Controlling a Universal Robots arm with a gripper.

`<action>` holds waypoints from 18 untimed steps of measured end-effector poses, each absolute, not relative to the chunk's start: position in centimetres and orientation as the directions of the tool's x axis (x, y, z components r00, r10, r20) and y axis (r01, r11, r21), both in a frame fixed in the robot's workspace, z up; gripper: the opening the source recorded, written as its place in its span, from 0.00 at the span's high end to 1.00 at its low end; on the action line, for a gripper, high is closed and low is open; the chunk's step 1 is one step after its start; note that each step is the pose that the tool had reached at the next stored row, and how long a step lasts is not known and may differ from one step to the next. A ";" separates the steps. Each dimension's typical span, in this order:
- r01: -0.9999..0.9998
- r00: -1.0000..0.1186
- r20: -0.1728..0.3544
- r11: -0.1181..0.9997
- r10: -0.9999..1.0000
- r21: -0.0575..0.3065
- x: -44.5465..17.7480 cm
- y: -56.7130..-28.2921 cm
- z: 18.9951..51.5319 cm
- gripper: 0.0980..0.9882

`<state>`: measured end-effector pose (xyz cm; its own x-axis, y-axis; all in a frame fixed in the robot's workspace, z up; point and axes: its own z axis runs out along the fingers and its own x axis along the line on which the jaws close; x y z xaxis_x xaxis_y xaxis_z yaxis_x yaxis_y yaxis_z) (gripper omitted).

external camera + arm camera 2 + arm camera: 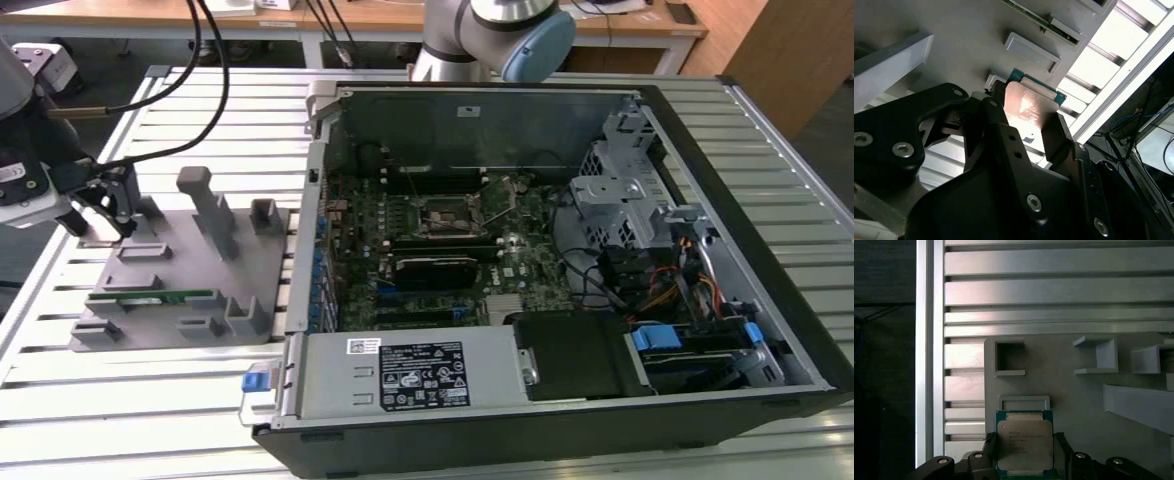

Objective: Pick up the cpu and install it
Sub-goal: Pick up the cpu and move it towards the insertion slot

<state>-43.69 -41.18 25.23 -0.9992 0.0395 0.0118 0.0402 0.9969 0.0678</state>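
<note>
1. Silver-topped with a green edge, the cpu is held above the grey fixture plate, just beside a small rectangular frame moulded into that plate.
2. In both wrist views the black claw straddles the cpu, one finger at each of two opposite edges.
3. Each finger stands hard up against its edge, and together they clamp the chip.
4. In the exterior view the claw hangs over the far corner of the fixture plate, at the exterior view's left.
5. A green memory stick rests in a slot nearer the plate's front.
6. The plate sits on a slatted aluminium worktop, beside an open computer case.
7. On the motherboard inside, the square socket shows, well apart from the claw.
</note>
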 end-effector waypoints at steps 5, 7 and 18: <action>0.040 -0.999 0.012 0.997 0.039 0.068 -43.7 -41.2 25.5 0.51; 0.040 -0.999 0.012 0.997 0.039 0.068 -43.7 -41.2 25.6 0.51; 0.040 -0.999 0.012 0.997 0.039 0.068 -43.7 -41.2 26.3 0.51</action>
